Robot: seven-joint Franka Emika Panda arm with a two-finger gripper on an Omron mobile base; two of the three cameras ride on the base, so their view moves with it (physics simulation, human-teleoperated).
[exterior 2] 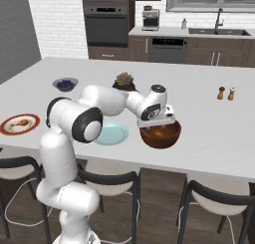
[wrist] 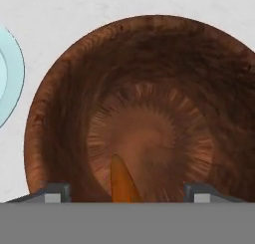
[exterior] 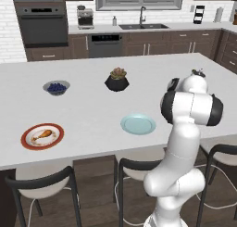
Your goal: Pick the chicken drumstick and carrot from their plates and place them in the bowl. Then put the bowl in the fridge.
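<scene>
While the gripper (wrist: 127, 190) is hovering over the bowl (wrist: 144, 78), its fingers are standing wide apart, gripping nothing; the carrot (wrist: 122, 181) is lying between them inside the bowl.

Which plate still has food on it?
The white plate with the red-orange rim, near the counter's left end. The chicken drumstick lies on it. The pale blue plate beside the bowl is bare, and the carrot is in the bowl.

Blueberry bowl (exterior: 56, 87), plant pot (exterior: 116, 80) and shakers (exterior 2: 226, 93) on the counter (exterior: 92, 110).
</scene>
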